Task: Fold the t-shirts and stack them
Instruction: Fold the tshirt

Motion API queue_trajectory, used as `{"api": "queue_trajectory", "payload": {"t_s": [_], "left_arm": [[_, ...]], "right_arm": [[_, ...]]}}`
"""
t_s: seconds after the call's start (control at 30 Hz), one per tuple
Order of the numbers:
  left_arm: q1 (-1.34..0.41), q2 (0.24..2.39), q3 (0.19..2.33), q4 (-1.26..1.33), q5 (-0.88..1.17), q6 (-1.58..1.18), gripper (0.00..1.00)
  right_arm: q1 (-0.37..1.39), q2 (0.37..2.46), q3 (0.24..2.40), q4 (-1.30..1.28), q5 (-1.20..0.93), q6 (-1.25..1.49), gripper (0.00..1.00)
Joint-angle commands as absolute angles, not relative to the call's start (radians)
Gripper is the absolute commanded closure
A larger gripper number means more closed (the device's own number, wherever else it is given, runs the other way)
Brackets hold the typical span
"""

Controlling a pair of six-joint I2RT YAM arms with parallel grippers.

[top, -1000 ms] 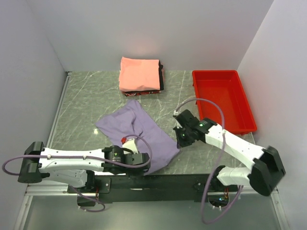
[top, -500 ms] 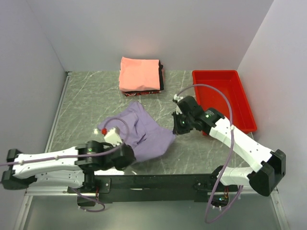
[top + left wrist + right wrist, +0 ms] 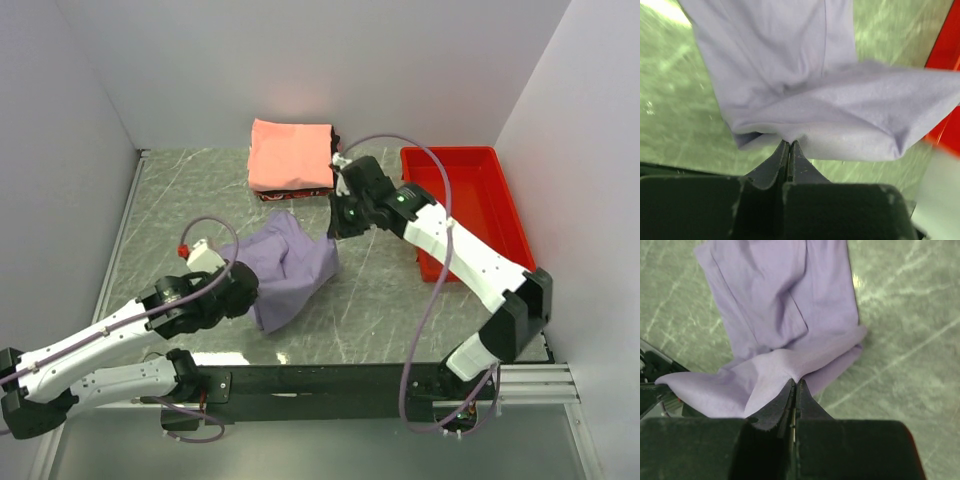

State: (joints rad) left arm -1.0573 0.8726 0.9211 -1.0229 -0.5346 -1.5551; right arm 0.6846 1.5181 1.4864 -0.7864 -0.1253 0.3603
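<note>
2 pinches on the lavender t-shirt (image 3: 290, 262), left gripper (image 3: 789, 145) clamped on its left side, right gripper (image 3: 795, 384) clamped on its right side, pink-topped folded stack (image 3: 291, 155) beyond

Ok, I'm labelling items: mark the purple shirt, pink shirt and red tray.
purple shirt (image 3: 287, 268): top view, cloth middle.
pink shirt (image 3: 290, 155): top view, top face.
red tray (image 3: 470, 200): top view, bare floor.

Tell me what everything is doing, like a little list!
purple shirt: bunched on the table, pinched at two spots
left claw: shut on purple shirt
right claw: shut on purple shirt
pile: folded shirts at the back, pink on top
red tray: right of the pile
</note>
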Motion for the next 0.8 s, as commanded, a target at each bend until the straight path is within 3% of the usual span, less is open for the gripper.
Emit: {"api": "queue_trajectory", "payload": {"t_s": [0.0, 0.2, 0.77], "left_arm": [[-0.993, 0.845, 0.985, -1.071, -0.618, -1.519, 0.99], [-0.861, 0.824, 0.968, -1.01, -0.65, -1.444, 0.99], [-0.453, 0.85, 0.842, -0.726, -0.424, -1.188, 0.99]], "right_arm": [[0.68, 1.587, 1.6, -0.762, -0.14, 0.33, 1.0], [0.68, 1.693, 1.741, -0.776, -0.14, 0.305, 1.0], [0.673, 1.936, 2.032, -0.828, -0.138, 0.218, 1.0]]}}
